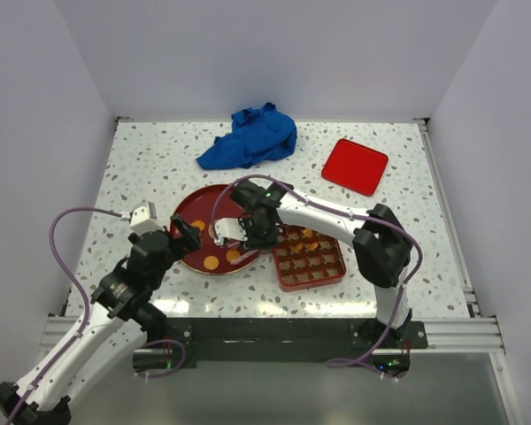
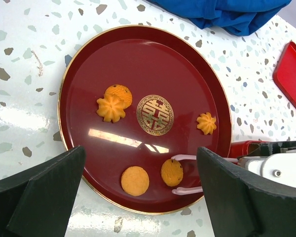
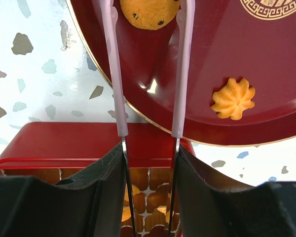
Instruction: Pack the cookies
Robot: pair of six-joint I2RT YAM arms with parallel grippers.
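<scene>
Several orange cookies lie on the dark red plate [image 2: 138, 64]: a plain round one [image 2: 134, 180], a speckled round one [image 2: 171, 172], a flower one [image 2: 111, 108] overlapping a round one [image 2: 120, 93], and a small flower one [image 2: 206, 123]. My right gripper [image 3: 149, 163] is shut on pink-tipped tongs [image 3: 113, 74]. The tong arms straddle the speckled cookie [image 3: 148, 12] on the plate; I cannot tell whether they pinch it. My left gripper [image 2: 140, 163] is open and empty over the plate's near-left rim [image 1: 181, 252]. The red gridded box [image 1: 308, 258] holds a few cookies in its far cells.
The box sits right of the plate, almost touching it. A red lid [image 1: 355, 166] lies at the back right. A crumpled blue cloth [image 1: 252, 137] lies at the back centre. The two arms reach over the plate.
</scene>
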